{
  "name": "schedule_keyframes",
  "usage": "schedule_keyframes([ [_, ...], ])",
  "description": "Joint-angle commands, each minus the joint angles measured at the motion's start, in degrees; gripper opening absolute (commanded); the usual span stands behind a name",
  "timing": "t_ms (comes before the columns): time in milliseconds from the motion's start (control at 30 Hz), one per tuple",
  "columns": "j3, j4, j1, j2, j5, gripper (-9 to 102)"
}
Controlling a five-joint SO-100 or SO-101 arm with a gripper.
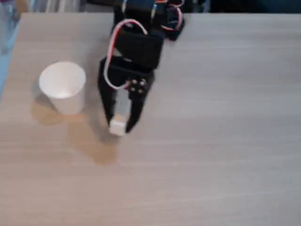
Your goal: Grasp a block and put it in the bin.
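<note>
Black fingers (pixel 107 101) of the gripper (pixel 120 123) are pointing down toward the lower edge of the fixed view, and they are closed on the small white cube-shaped block (pixel 117 125), which is sitting right between their tips. One finger is lying at the left of the block and the other at its right, and both seem to be touching its sides, so the gripper is grasping the block. The block is not resting on the light wooden-looking surface (pixel 221 141) but is lifted a little above it. A dark shadow is falling on the surface just below and to the left of the block. The black body of the arm (pixel 139 47) is reaching in from the top edge, with white and red cables (pixel 113 40) looping along it. The plain white paper cup (pixel 62 87), which is the bin, is standing upright on the surface near the left of the gripper, apart from it, with its round open rim facing up.
</note>
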Motion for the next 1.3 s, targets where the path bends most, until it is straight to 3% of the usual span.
schedule_keyframes([
  [0,3.34,-2.02,2.90,7.03,-3.69,2],
  [467,8.53,-2.72,11.95,15.03,-7.73,2],
  [1267,10.90,5.01,25.93,14.24,-8.00,2],
])
